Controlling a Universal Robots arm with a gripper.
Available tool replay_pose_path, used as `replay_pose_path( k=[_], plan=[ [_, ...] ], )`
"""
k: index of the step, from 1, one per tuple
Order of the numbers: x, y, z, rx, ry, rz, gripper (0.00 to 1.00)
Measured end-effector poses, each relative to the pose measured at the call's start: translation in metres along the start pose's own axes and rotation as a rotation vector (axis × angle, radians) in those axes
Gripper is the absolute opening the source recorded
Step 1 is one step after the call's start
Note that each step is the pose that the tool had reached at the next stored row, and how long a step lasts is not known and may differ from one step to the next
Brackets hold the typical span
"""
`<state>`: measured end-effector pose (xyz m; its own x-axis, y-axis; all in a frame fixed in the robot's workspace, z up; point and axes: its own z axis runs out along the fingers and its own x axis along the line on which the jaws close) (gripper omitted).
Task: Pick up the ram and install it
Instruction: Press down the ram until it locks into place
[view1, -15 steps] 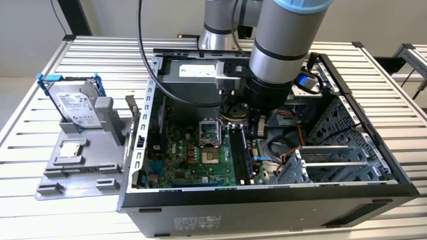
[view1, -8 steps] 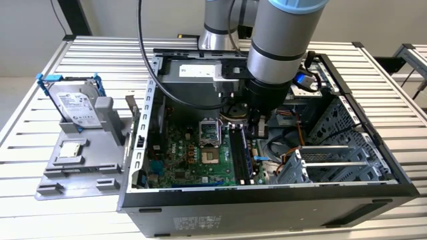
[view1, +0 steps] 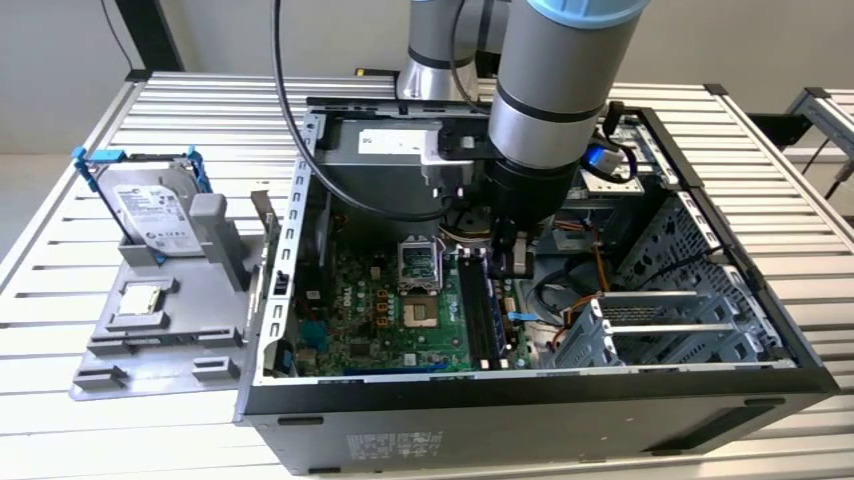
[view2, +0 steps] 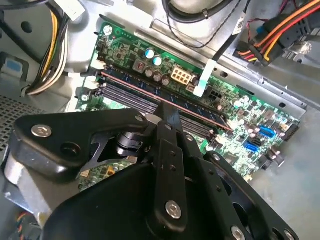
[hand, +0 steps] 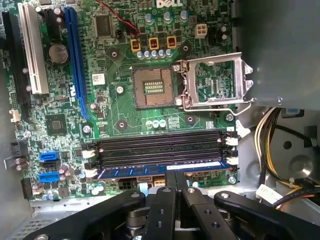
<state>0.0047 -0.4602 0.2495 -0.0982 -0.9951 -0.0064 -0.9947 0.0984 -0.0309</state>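
Blue-green ram (hand: 160, 170) lay in the outermost of the slots (hand: 160, 146) on the motherboard (hand: 125, 107), its long axis running along the slot, parallel with the three black slots beside it. Gripper (hand: 175, 182) stood directly over the stick near its middle, fingers drawn together with nothing between them, so not clenched on the ram. In the second wrist view the same stick (view2: 200, 106) ran as a thin dark strip from the gripper (view2: 169, 114) toward the far latch. In the exterior view the gripper (view1: 511, 262) hung straight down inside the open case (view1: 534, 400). Whether the ram was fully seated could not be told; the white latches (hand: 232, 141) at one end looked near upright. Judged: insertion under way or just done.
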Motion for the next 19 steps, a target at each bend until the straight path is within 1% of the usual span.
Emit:
replay_pose_path(
  k=[2,13,15,19],
  plan=[
    [0.0,0.0,0.0,-0.0001,-0.0004,-0.014,0.0],
    [0.0001,0.0,0.0002,-0.0001,-0.0004,-0.014,0.0],
    [0.0003,-0.0001,0.0007,-0.0001,-0.0003,-0.014,0.0],
    [0.0016,-0.0005,0.0041,-0.0002,-0.0001,-0.015,0.0]
  ],
)
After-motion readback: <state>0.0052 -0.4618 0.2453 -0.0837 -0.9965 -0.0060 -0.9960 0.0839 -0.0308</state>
